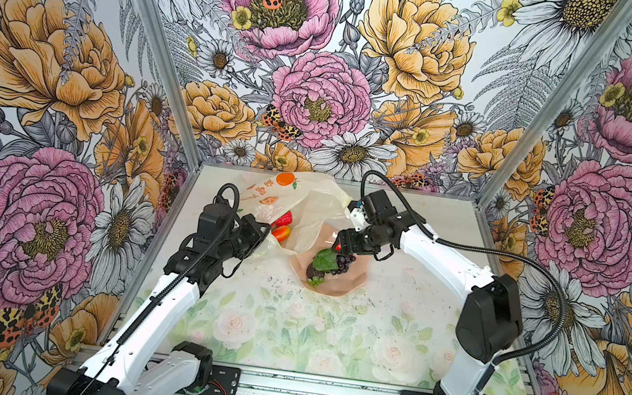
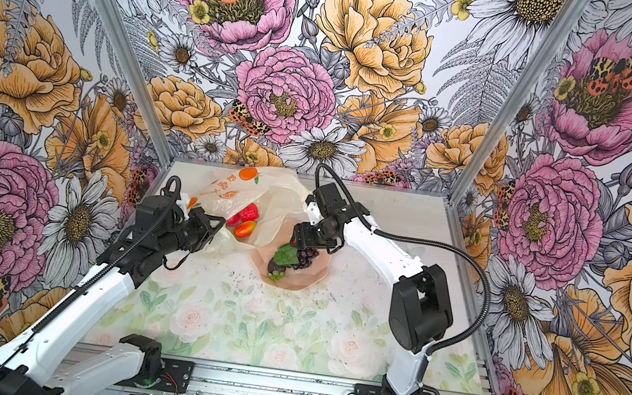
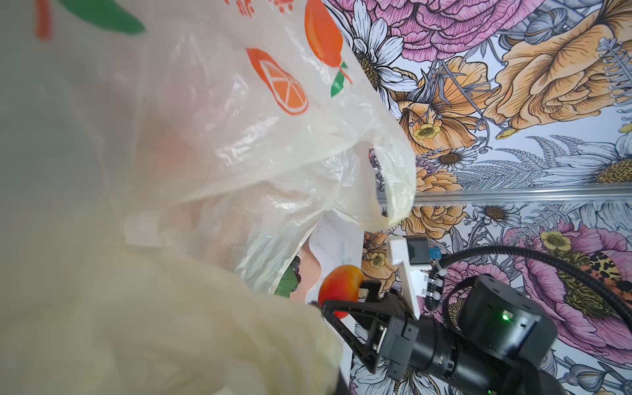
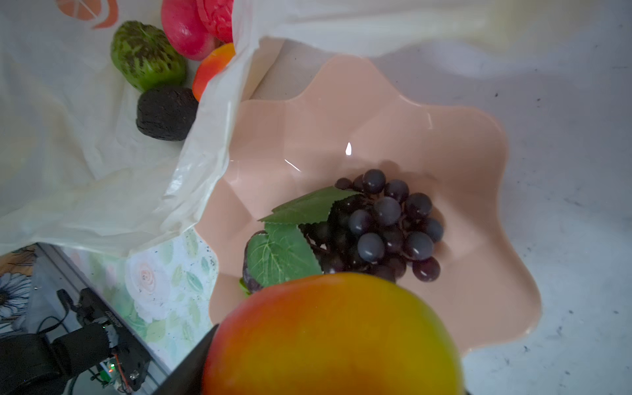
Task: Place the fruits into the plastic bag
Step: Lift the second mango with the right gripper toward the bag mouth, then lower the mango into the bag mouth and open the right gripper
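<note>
The pale plastic bag [image 1: 305, 201] [image 2: 277, 195] lies at the back of the table, its mouth facing the pink bowl. My left gripper [image 1: 264, 237] [image 2: 220, 227] is shut on the bag's near edge; in the left wrist view the bag [image 3: 205, 154] hides the jaws. Inside the bag lie a strawberry [image 1: 284, 219], a red apple [image 4: 184, 30], a green fruit [image 4: 147, 54], a dark avocado [image 4: 166, 113] and an orange fruit [image 1: 282, 233]. My right gripper [image 1: 339, 244] [image 2: 293, 241] [image 4: 328, 369] is shut on a red and yellow fruit [image 4: 331, 338] [image 3: 340, 285] above the bowl. Grapes [image 4: 386, 225] [image 1: 343, 263] lie in the bowl.
The pink scalloped bowl [image 1: 354, 286] [image 2: 313, 276] [image 4: 427, 136] sits just right of the bag's mouth, and the bag's edge overlaps its rim. Floral walls close in the back and both sides. The floral tabletop [image 1: 287, 329] stretches towards the front rail.
</note>
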